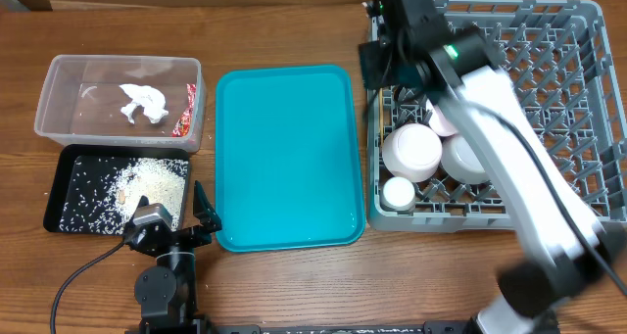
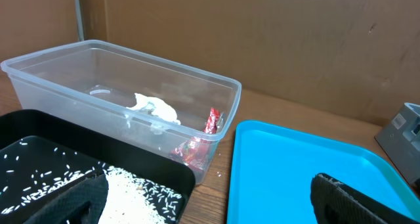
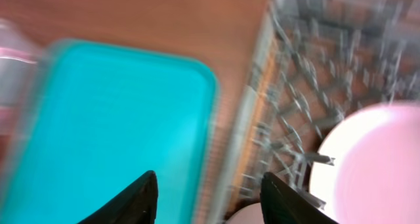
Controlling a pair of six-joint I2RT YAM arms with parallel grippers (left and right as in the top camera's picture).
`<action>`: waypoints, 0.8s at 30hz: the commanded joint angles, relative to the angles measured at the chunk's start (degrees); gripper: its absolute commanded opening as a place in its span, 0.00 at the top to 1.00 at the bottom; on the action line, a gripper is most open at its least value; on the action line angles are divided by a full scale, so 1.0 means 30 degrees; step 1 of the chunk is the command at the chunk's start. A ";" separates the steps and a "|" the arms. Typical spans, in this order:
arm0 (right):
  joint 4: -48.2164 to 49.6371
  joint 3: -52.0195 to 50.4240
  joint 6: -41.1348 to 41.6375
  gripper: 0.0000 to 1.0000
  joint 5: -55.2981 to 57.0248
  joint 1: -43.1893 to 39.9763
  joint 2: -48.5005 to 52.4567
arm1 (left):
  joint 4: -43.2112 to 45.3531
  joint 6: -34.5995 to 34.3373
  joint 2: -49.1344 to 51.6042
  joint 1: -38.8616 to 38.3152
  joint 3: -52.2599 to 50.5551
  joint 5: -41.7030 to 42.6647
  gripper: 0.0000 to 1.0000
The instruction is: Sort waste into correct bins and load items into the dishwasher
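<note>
The clear tub [image 1: 59,128] at the back left holds the crumpled white napkin [image 1: 142,101] and the red wrapper [image 1: 183,112]; both also show in the left wrist view, napkin [image 2: 154,108] and wrapper [image 2: 211,120]. The black tray [image 1: 59,202] in front of it holds loose rice [image 1: 147,184]. The grey dish rack [image 1: 549,70] holds two white bowls [image 1: 411,150] [image 1: 468,158] and a small cup [image 1: 399,192]. My left gripper [image 1: 174,216] is open and empty, low between the black tray and the teal tray. My right gripper [image 1: 377,74] is open and empty over the rack's left rim [image 3: 259,86]. A pink plate is partly visible in the rack; chopsticks are not visible.
The teal serving tray [image 1: 284,158] lies bare between the bins and the rack, and also shows in the left wrist view [image 2: 308,165] and the right wrist view [image 3: 111,112]. My right arm crosses over the rack and hides part of it. The right wrist view is blurred.
</note>
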 commanded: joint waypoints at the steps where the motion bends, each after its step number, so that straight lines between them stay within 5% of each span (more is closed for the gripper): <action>1: -0.0277 0.0444 -0.0066 0.41 0.0546 0.2630 -0.4721 | 0.0015 0.0226 -0.0189 0.0124 -0.0073 0.0022 0.00; 2: -0.0430 0.0437 -0.0066 0.12 0.0539 0.3439 -0.5581 | 0.0015 0.0226 -0.0189 0.0124 -0.0073 0.0022 0.00; 3: -0.0554 0.0437 -0.0051 0.00 0.0525 0.4036 -0.6193 | 0.0015 0.0226 -0.0189 0.0124 -0.0073 0.0022 0.00; 13: -0.4284 0.0444 0.0452 0.00 0.0918 0.7096 -1.0258 | 0.0015 0.0226 -0.0189 0.0124 -0.0073 0.0022 0.00; 18: -0.7730 0.0357 0.5195 0.00 0.3752 0.6164 -1.2699 | 0.0015 0.0226 -0.0189 0.0124 -0.0073 0.0022 0.00; 24: -0.3752 -0.2455 0.1712 0.00 0.3410 0.3716 -1.6050 | 0.0015 0.0226 -0.0189 0.0124 -0.0073 0.0022 0.01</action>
